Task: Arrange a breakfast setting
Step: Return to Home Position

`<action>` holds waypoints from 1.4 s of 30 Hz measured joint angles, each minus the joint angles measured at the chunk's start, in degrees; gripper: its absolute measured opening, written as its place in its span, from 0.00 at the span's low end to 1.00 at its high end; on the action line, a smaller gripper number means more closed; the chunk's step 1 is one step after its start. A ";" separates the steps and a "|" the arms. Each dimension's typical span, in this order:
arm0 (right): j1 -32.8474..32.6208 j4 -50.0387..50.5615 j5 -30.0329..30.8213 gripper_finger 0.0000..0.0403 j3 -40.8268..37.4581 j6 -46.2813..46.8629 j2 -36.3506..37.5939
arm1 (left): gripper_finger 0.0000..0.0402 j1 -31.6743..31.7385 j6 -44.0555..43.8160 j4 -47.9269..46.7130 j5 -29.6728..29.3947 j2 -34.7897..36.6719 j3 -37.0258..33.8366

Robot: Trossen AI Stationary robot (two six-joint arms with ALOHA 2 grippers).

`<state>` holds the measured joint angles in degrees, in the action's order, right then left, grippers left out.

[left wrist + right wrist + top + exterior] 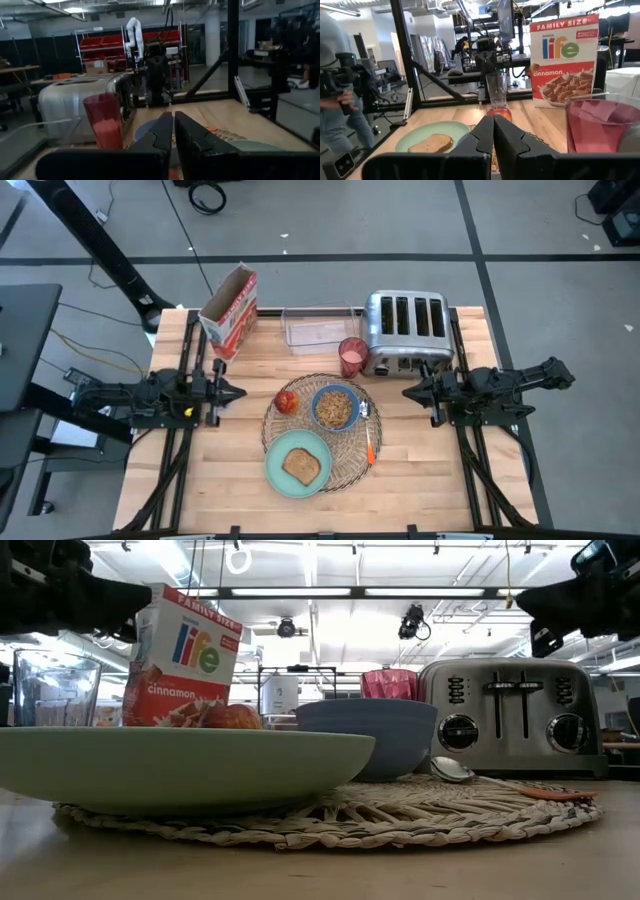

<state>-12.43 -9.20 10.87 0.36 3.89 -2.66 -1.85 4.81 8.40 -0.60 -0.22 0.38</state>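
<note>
The round wicker placemat lies at the table's middle. On it rest the blue bowl holding cereal, the mint-green plate with the toast slice, the red apple and the orange-handled spoon. The pink cup stands just beyond the mat, by the toaster. My left gripper hovers shut and empty left of the apple; it also shows in the left wrist view. My right gripper hovers shut and empty right of the bowl; it also shows in the right wrist view.
The chrome toaster stands at the back right, a clear bin left of it, and a cereal box at the back left. A clear glass stands near the left arm. A person stands beyond the table.
</note>
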 joint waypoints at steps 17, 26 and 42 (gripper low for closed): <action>8.27 6.70 -13.22 0.06 0.00 -2.01 -0.21 | 0.07 0.02 -1.16 -2.24 -0.72 -0.50 0.14; 16.31 6.42 -14.24 0.06 0.00 -5.84 -0.36 | 0.07 0.02 -0.86 -2.66 -0.76 -0.51 0.14; 13.60 6.70 -8.68 0.06 0.00 -0.63 -4.04 | 0.07 0.02 -1.27 -4.50 -0.76 -0.51 0.11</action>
<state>1.17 -2.50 2.19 0.36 3.26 -6.70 -1.83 3.55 3.90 -1.37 -0.73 0.49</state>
